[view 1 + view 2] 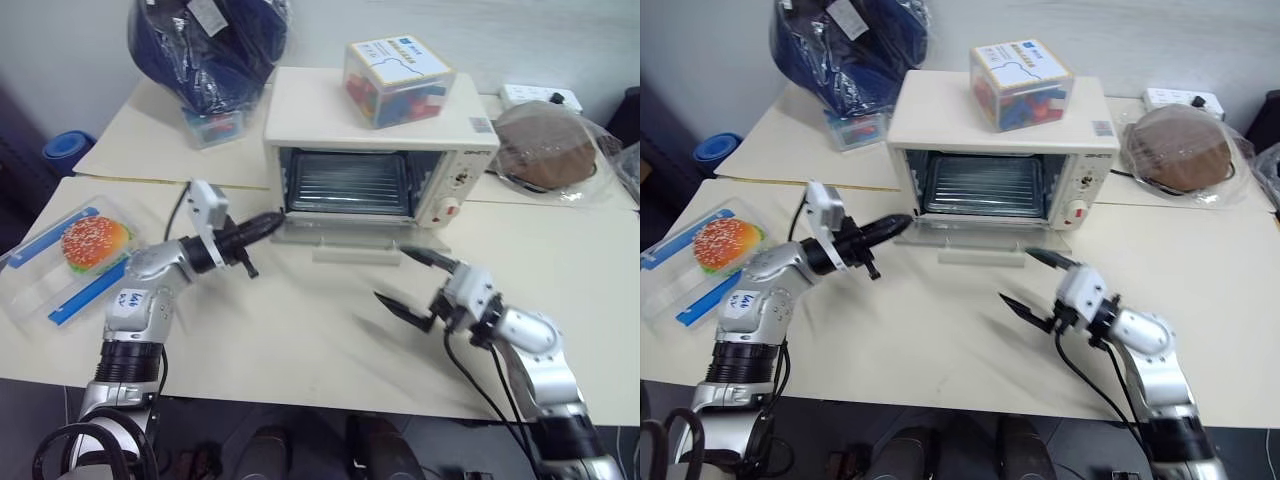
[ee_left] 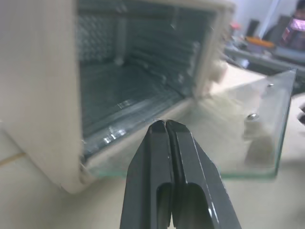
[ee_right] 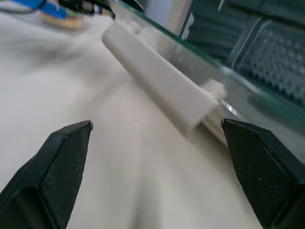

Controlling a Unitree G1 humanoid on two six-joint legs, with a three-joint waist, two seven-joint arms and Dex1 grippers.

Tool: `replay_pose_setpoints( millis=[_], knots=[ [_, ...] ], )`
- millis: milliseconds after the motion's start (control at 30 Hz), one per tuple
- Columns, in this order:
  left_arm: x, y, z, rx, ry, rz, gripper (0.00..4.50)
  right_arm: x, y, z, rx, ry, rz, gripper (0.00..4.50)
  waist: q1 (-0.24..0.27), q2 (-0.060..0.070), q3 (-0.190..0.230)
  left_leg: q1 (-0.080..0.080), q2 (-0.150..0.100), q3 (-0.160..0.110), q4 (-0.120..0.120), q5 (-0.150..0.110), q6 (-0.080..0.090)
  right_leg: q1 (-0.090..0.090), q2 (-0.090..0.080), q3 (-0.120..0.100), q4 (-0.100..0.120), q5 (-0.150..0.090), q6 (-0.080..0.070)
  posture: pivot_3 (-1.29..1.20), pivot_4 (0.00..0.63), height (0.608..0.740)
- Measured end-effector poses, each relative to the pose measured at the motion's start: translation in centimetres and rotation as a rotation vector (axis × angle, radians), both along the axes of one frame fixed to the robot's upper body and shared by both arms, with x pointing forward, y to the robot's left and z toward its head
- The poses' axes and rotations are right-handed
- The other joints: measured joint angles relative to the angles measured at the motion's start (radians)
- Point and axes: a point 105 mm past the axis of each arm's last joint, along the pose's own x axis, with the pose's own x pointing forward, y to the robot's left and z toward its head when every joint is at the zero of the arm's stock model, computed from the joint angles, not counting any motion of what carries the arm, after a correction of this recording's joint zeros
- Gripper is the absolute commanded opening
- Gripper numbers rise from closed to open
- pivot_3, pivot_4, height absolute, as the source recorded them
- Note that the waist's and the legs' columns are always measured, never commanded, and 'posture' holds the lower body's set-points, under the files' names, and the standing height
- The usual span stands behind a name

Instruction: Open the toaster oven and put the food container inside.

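Toaster oven (image 1: 375,150): far centre of the table (image 1: 300,340), door (image 2: 228,138) dropped only partly open, wire rack bare. A clear cube of coloured pieces (image 1: 397,80) sits on its roof.

Food container (image 1: 70,262): near left edge of the table, well apart from the oven, lying flat with a burger (image 1: 93,243) visible inside. Judged light, stiff and smooth-walled, so likely slippery; thin plastic could flex or crack under a hard squeeze. Best taken across its short sides near the blue clips, kept level.

Left gripper (image 1: 268,222): fingers pressed together, empty, tip just beside the left corner of the open door.

Right gripper (image 1: 412,280): jaws spread wide, empty, near the door's handle (image 3: 157,88), not touching it.

Other items: dark blue bag (image 1: 210,45), far left; wrapped brown object (image 1: 545,145), far right.
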Motion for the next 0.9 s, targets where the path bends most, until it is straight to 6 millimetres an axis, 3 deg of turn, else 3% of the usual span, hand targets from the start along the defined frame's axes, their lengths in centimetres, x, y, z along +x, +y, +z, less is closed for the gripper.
replay_pose_setpoints(
  millis=[100, 200, 300, 433, 533, 600, 667, 800, 833, 900],
  knots=[
    [-0.7, -0.5, -2.1, 0.082, 0.027, -0.031, 0.04, -0.8, -2.2, -1.2, -0.011, 0.037, -0.084, 4.5, -0.001, 0.0, 0.0, 0.0, -0.001, 0.001, 0.002, 0.0, 0.001, 0.0, -0.001, 0.001, 0.0, 0.001, 0.001, 0.0, 0.15, 0.74],
    [-0.9, -0.6, -4.0, 0.159, 0.041, -0.013, 0.04, -1.3, -4.6, -0.9, -0.028, 0.032, -0.164, 4.5, -0.008, 0.0, 0.0, 0.002, 0.0, 0.002, 0.001, 0.0, 0.001, 0.0, 0.0, 0.002, 0.002, 0.001, 0.001, 0.0, 0.15, 0.74],
    [-0.9, -0.4, -4.4, 0.174, 0.025, 0.016, 0.04, -1.7, -6.0, -0.4, -0.043, 0.028, -0.196, 4.5, -0.008, 0.0, 0.0, 0.003, 0.001, 0.001, 0.001, -0.001, 0.002, 0.001, 0.001, 0.001, 0.003, 0.001, 0.001, 0.0, 0.15, 0.74],
    [-2.1, -0.3, -4.7, 0.147, 0.022, 0.045, 0.89, -1.7, -5.9, 1.0, 0.002, -0.011, -0.163, 4.5, -0.01, 0.0, 0.0, 0.004, 0.001, 0.002, 0.001, -0.001, 0.003, 0.002, 0.001, 0.002, 0.003, 0.001, 0.001, 0.0, 0.15, 0.74],
    [-3.8, 0.4, -4.9, 0.07, 0.048, 0.093, 1.78, -1.0, -4.5, 3.7, 0.083, -0.06, -0.091, 4.5, -0.015, 0.0, 0.0, 0.004, 0.002, 0.001, 0.001, -0.001, 0.003, 0.002, 0.001, 0.002, 0.003, 0.001, 0.001, 0.0, 0.15, 0.74],
    [-4.9, 1.6, -4.4, 0.009, 0.054, 0.148, 2.36, -1.1, -2.9, 5.0, 0.135, -0.056, -0.006, 4.5, -0.015, 0.0, 0.0, 0.003, 0.003, -0.001, 0.001, -0.001, 0.002, 0.002, 0.001, 0.001, 0.002, 0.0, 0.0, 0.0, 0.15, 0.74],
    [-6.6, 4.5, -3.4, -0.039, 0.053, 0.266, 3.01, -1.3, -0.9, 5.4, 0.15, -0.046, 0.108, 4.5, -0.021, 0.0, 0.0, 0.003, 0.003, -0.001, 0.0, -0.001, 0.002, 0.001, 0.001, 0.001, 0.002, 0.0, 0.0, 0.0, 0.15, 0.74],
    [-9.6, 10.2, -1.7, -0.082, 0.032, 0.521, 4.22, -1.3, 0.8, 5.9, 0.162, -0.071, 0.197, 4.5, -0.016, 0.0, 0.0, 0.003, 0.003, -0.001, 0.0, -0.002, 0.004, 0.002, 0.0, 0.001, 0.0, 0.0, 0.0, 0.0, 0.15, 0.74],
    [-10.7, 11.7, -1.2, -0.112, 0.022, 0.598, 4.45, -1.2, 1.3, 6.1, 0.165, -0.079, 0.222, 4.5, -0.013, 0.0, 0.0, 0.003, 0.002, -0.001, 0.0, -0.003, 0.005, 0.002, 0.0, 0.001, 0.0, 0.0, 0.0, 0.0, 0.15, 0.74],
    [-13.0, 15.0, -0.8, -0.159, 0.02, 0.762, 4.45, -1.2, 2.3, 6.4, 0.166, -0.099, 0.279, 4.5, -0.008, 0.0, 0.0, 0.003, 0.002, -0.001, 0.0, -0.003, 0.006, 0.003, 0.0, 0.001, -0.001, 0.0, -0.001, 0.0, 0.15, 0.74]
  ],
)
